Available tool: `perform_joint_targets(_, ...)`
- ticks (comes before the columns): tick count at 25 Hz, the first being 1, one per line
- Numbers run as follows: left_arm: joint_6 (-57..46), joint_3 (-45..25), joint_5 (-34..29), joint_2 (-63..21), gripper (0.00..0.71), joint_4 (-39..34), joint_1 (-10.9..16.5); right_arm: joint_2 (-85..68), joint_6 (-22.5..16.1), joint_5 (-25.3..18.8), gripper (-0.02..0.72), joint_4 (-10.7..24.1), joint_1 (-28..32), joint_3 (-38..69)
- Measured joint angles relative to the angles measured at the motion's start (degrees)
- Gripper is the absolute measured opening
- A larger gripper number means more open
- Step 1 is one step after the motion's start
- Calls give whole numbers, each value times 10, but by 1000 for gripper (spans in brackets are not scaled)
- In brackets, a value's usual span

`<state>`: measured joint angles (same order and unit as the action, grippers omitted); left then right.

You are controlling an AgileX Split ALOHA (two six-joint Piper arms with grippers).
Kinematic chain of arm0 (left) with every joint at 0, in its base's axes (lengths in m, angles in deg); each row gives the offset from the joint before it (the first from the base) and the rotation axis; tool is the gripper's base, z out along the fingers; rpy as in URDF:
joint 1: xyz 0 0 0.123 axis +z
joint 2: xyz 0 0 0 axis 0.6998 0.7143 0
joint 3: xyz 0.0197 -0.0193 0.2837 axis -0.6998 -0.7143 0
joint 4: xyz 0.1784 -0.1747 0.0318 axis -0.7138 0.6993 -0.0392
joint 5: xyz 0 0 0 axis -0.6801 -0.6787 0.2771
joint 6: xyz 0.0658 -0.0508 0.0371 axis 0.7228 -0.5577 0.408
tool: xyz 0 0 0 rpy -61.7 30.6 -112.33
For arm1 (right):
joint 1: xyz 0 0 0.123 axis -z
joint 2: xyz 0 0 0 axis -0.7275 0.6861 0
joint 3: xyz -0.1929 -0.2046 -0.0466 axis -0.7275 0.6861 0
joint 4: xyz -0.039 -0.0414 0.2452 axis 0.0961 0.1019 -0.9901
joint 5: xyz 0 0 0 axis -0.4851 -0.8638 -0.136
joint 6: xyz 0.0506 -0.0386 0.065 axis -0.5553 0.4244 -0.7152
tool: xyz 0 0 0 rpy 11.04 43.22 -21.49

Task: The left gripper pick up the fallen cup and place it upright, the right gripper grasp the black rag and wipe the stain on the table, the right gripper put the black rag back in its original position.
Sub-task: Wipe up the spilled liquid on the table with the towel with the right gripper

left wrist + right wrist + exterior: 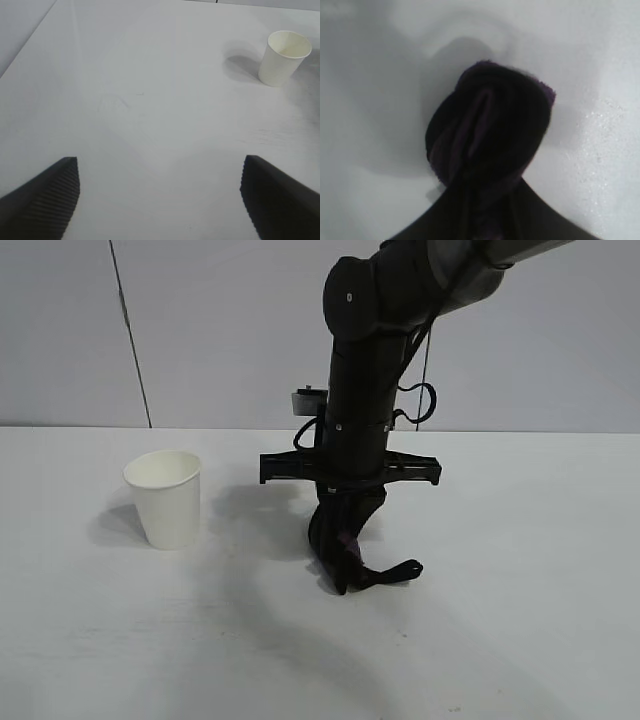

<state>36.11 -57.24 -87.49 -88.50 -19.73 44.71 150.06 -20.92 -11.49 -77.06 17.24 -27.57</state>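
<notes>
Hanging straight down over the table (520, 620), the right gripper (345, 540) is clamped on the black rag (350, 555), whose cloth wraps the fingers so fully that their tips cannot be made out. The rag's lower end and its thin tail touch the white surface just beneath the claw. No amber blotch can be seen there; the rag and its shadow cover the spot. The right wrist view shows only the bunched rag (487, 145) with purple folds pressed onto the table (600, 130). The cup (165, 498) stands upright, well apart to the left of the rag. The left wrist view alone shows the left gripper (160, 200), fingers spread wide with nothing between them, the cup (283, 57) far off.
</notes>
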Motion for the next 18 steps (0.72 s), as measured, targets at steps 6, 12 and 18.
perform_joint_targets(6, 0, 0, 0, 0, 630, 0, 0, -1, 10, -4, 79, 2, 0, 0)
perform_joint_targets(12, 0, 0, 0, 0, 630, 0, 0, -2, 19, -54, 79, 49, 4, 0)
perform_joint_targets(18, 0, 0, 0, 0, 630, 0, 0, -2, 13, -37, 79, 9, 9, 0)
